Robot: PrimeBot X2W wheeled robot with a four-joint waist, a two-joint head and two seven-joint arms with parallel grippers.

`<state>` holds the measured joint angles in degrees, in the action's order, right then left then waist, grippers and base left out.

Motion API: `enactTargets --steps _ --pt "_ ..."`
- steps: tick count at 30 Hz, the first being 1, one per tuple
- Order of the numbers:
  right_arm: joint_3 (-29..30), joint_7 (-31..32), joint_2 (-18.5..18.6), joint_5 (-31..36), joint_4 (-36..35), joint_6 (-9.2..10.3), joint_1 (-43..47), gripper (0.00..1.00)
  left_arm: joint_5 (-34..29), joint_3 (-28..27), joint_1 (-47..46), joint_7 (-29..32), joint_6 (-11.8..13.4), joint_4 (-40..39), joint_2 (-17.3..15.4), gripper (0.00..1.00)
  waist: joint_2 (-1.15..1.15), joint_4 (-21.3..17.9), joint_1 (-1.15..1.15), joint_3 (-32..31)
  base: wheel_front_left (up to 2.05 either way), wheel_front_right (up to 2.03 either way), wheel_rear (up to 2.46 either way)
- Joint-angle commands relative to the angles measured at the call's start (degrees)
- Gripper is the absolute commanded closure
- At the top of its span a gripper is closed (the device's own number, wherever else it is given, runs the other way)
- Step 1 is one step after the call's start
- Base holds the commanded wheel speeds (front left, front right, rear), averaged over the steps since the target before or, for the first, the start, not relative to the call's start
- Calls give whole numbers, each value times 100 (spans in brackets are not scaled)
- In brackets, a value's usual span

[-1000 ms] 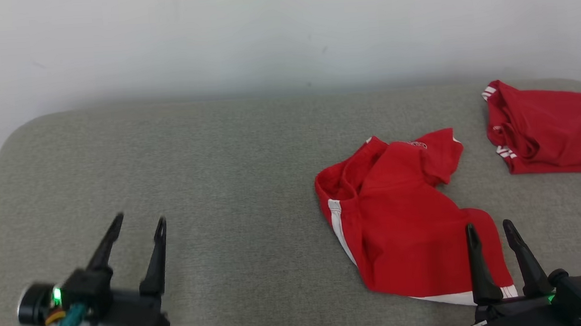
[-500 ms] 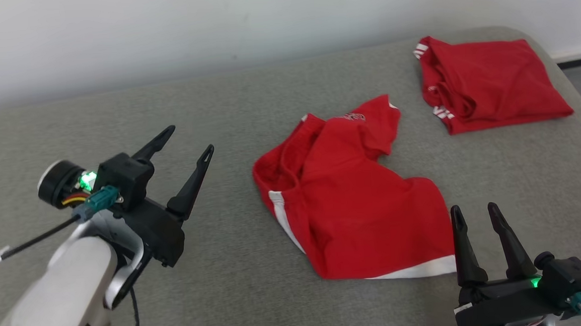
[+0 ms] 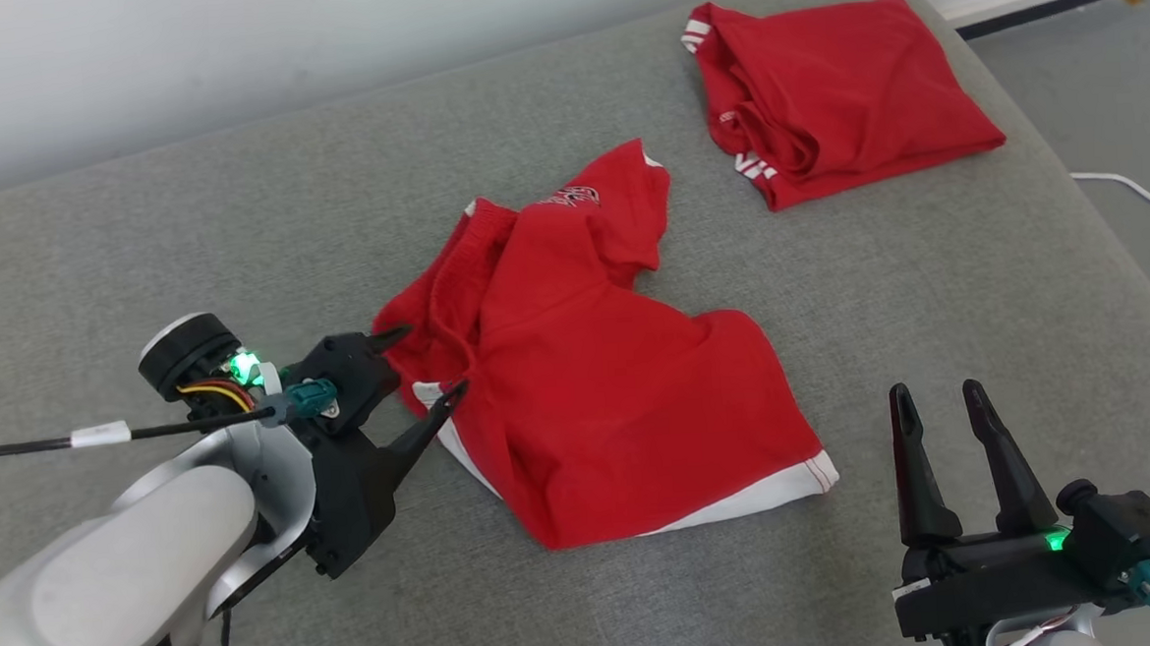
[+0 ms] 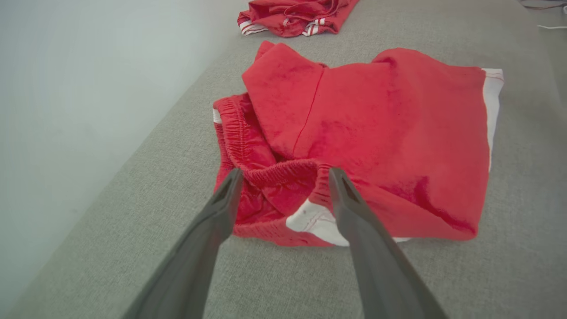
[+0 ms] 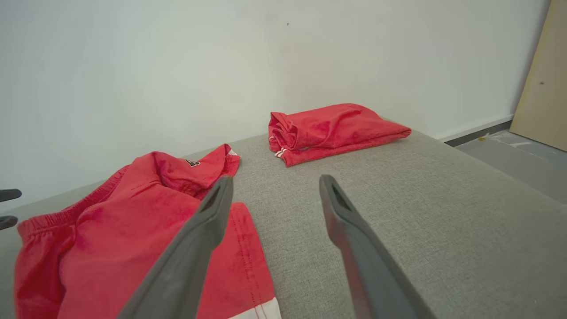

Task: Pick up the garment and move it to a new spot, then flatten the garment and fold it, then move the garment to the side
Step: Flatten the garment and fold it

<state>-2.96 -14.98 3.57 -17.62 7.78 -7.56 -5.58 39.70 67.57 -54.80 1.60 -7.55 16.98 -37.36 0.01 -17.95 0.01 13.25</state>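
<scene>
Now the crumpled red garment lies near the middle of the grey padded surface, one leg thrown toward the wall, its white hem trim on the near side. The left gripper is at the garment's left edge, fingers spread wide and pointing into the cloth. In the left wrist view the two tips stand either side of the bunched elastic waistband, with a raised fold of it between them; the jaws are not closed on it, and contact between tips and cloth cannot be told. The right gripper is off the garment's near right corner, just beside the hem but apart from it, fingers likewise wide and holding nothing, pointing away from the robot over bare grey fabric. A second red garment, folded, lies beyond the crumpled garment's far right side, well apart from it, near the surface's corner.
</scene>
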Motion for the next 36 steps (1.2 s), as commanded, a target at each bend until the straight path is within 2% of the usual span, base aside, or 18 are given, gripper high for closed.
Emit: enactTargets --steps 1,4,9,10,11,12,16,20,29,33,36 --pt "11 -26 -24 -23 0 19 -20 0 160 233 -172 -7 16 -1 -87 0 -1 -163 -1 105 0 0 0" --pt "-3 -26 -31 -31 14 19 -31 0 188 494 -290 50 16 -32 -132 0 -1 -222 -1 118 0 0 0" --pt "-11 -27 -44 -44 -1 19 -62 0 143 584 -136 405 16 -82 -98 0 -1 -300 -1 162 0 0 0" --pt "-4 -27 -44 -44 -3 19 -63 0 140 586 -80 489 16 -94 -86 54 -1 -309 -1 167 0 0 0" --pt "12 -27 -46 -43 -10 19 -63 0 121 582 -50 566 16 -110 -75 66 -1 -312 -1 172 0 0 0" --pt "28 -27 -48 -41 -22 19 -60 0 105 579 -16 641 16 -114 -81 100 -1 -311 -1 176 0 0 0" --pt "94 -27 -49 -29 -48 19 -18 0 119 579 65 675 16 -128 -108 100 -1 -255 -1 163 0 0 0" --pt "141 -27 -50 19 -55 19 44 0 266 580 -52 351 16 16 -123 100 -1 -33 -1 84 0 0 0" --pt "213 -27 119 55 -1 19 142 0 816 395 54 -675 39 396 5 100 -1 771 -1 -255 0 0 0" --pt "252 -27 197 64 31 19 208 0 973 278 367 -1028 207 302 48 100 -1 1098 -1 -384 0 0 0" --pt "297 -26 232 67 47 19 249 0 1117 213 707 -1251 441 145 37 100 -1 1276 -1 -450 0 0 0"
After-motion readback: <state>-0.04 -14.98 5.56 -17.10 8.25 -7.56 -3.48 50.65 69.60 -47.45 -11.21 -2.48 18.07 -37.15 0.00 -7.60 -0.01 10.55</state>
